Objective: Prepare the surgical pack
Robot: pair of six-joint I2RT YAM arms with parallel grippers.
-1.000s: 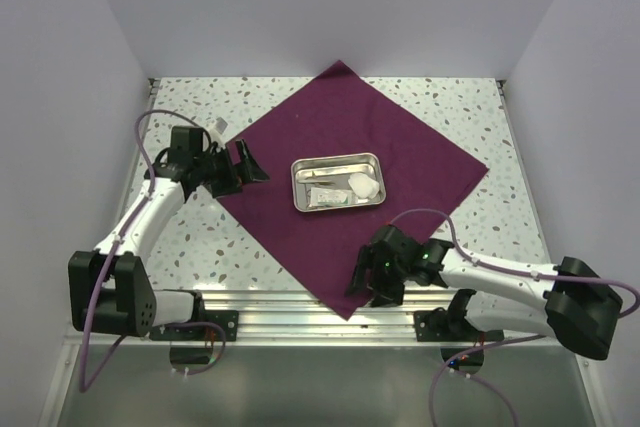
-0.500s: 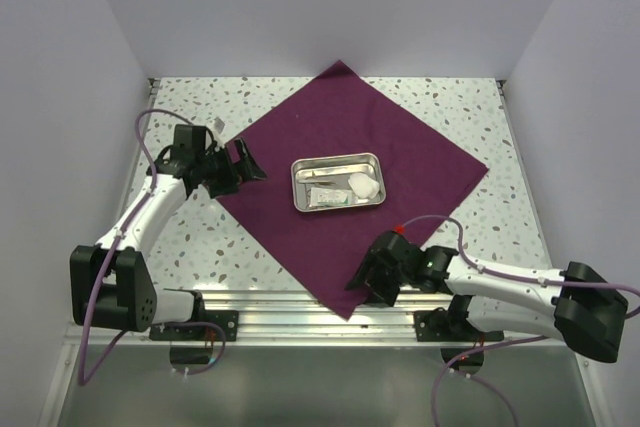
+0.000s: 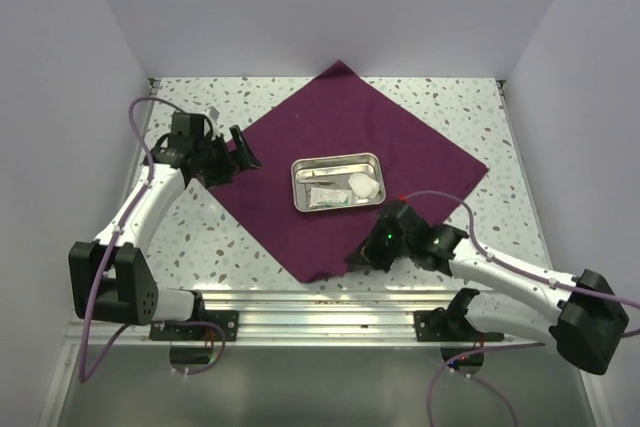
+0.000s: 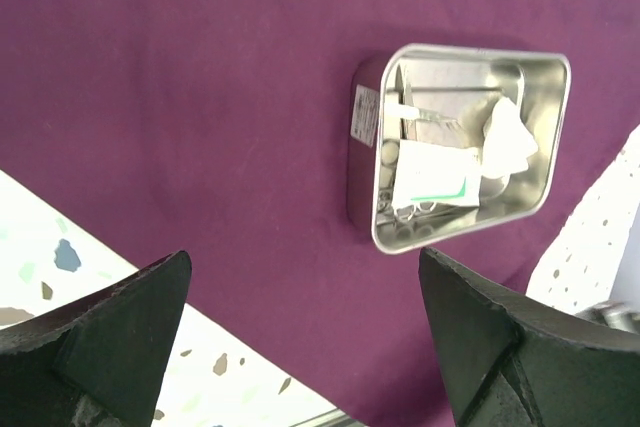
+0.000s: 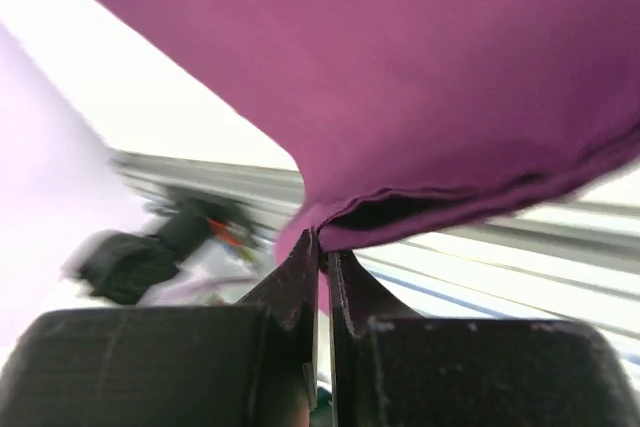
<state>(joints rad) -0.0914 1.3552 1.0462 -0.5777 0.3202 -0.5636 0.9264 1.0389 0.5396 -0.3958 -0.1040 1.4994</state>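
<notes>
Gripping the near corner of the drape (image 3: 330, 127) with the right end effector (image 5: 324, 247), clamped tight on a fold of purple cloth in the right wrist view. Holding that corner up off the counter (image 3: 450, 97) and turned back toward the middle, still close to the front edge of the counter. Leaving the rest of the cloth flat as a diamond across the speckled counter, far corner toward the back wall. Carrying the tray on the middle of the cloth, with a white gauze (image 3: 365, 185) wad at its right end, a flat pouch (image 3: 330, 197) along its near side and slim instruments (image 3: 335, 166) along its far side. Hovering by the left corner of the drape with the left end effector (image 4: 305, 257), spread wide, grasping nothing, aimed across the cloth toward the tray.
</notes>
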